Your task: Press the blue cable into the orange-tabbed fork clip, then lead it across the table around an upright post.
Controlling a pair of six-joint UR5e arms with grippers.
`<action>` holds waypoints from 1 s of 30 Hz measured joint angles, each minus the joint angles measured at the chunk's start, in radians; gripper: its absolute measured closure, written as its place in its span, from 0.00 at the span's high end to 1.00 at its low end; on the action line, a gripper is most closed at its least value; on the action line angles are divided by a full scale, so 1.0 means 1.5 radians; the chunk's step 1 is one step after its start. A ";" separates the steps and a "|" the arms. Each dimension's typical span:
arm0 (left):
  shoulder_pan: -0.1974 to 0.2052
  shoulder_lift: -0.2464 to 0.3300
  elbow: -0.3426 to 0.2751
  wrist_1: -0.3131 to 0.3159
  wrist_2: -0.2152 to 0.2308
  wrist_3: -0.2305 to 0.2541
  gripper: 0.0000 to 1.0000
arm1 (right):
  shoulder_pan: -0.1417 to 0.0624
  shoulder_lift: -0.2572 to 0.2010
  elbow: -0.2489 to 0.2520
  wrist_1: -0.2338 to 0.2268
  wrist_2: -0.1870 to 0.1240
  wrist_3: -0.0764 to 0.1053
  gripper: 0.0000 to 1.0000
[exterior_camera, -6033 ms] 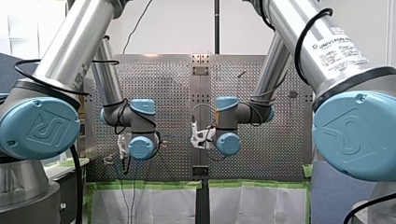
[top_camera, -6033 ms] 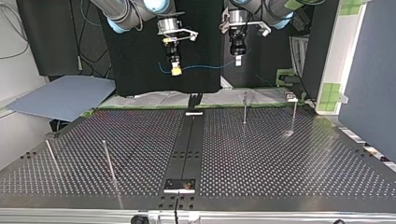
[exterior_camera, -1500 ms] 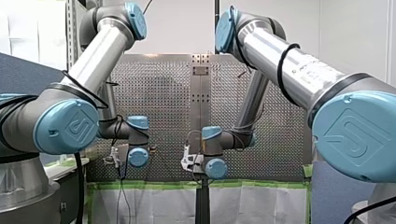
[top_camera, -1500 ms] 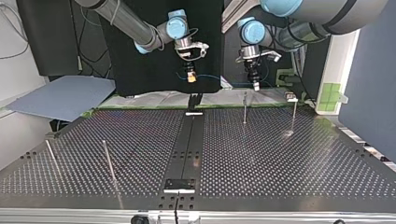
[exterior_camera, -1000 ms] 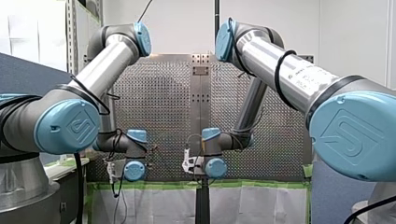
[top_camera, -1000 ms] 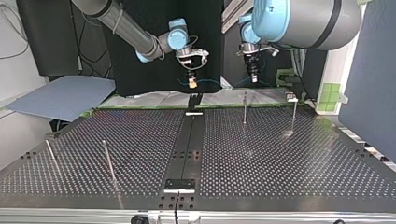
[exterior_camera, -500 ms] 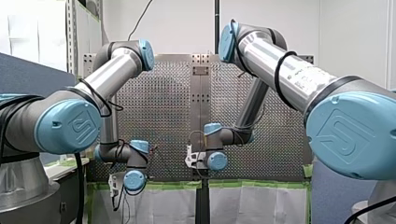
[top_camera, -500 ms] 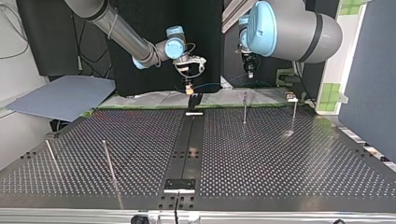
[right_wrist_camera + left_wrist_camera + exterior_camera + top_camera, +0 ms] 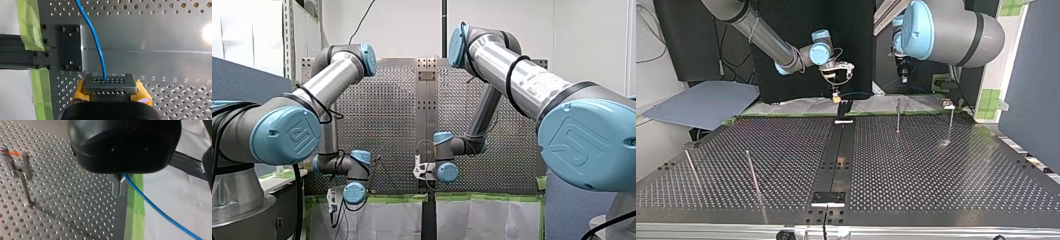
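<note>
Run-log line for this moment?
left hand: shut on blue cable | right hand: shut on blue cable | orange-tabbed fork clip: no cable in it

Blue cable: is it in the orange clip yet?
Out. The cable leaves my left gripper heading away from the clip, touching it nowhere.
</note>
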 joint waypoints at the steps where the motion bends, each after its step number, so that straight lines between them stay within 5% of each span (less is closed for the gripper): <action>1: -0.002 0.005 0.000 -0.005 0.001 0.000 0.00 | 0.000 0.000 0.000 0.000 -0.002 0.000 0.00; 19: -0.005 0.118 -0.015 -0.035 0.015 -0.003 0.00 | -0.004 0.001 0.000 -0.008 -0.017 0.000 0.00; 30: 0.017 0.128 -0.014 -0.028 0.025 -0.009 0.00 | -0.004 0.001 0.000 -0.004 -0.019 0.000 0.00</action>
